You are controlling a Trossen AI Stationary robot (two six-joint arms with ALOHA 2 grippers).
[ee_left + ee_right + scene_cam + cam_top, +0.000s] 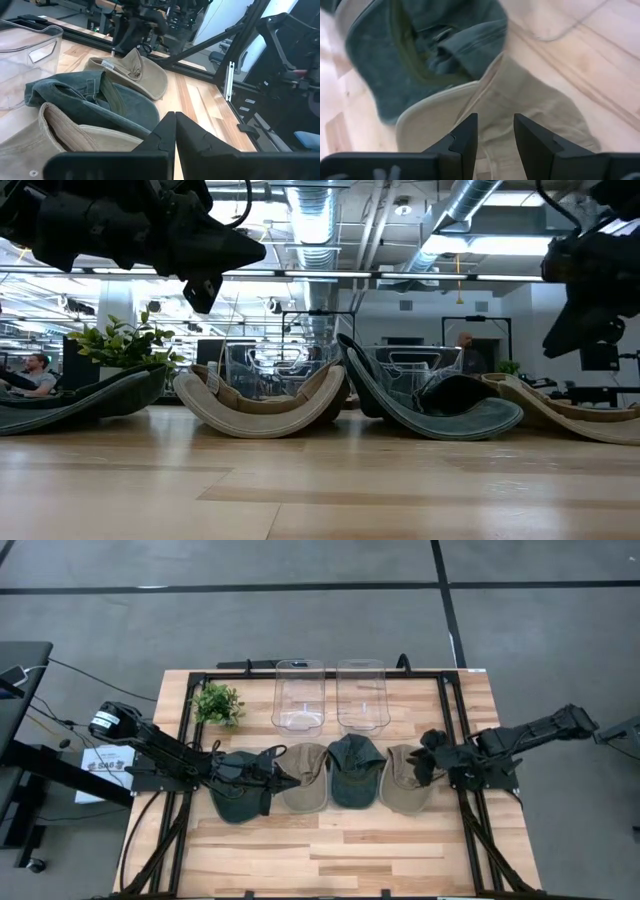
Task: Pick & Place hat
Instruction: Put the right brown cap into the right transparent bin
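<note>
Left fingers [172,131] pressed together; right fingers [470,135] spread above beige hat [520,95]

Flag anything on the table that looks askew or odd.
Nothing is spilled or damaged. The four hats lie crown-down in a row, side by side: the left green hat, a tan hat, a green hat, and the right tan hat. Both bins stand upright, and so does the plant.

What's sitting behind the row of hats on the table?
Two clear plastic bins stand behind the hats, both looking empty, with a small green plant to their left. Nothing visibly hides there.
</note>
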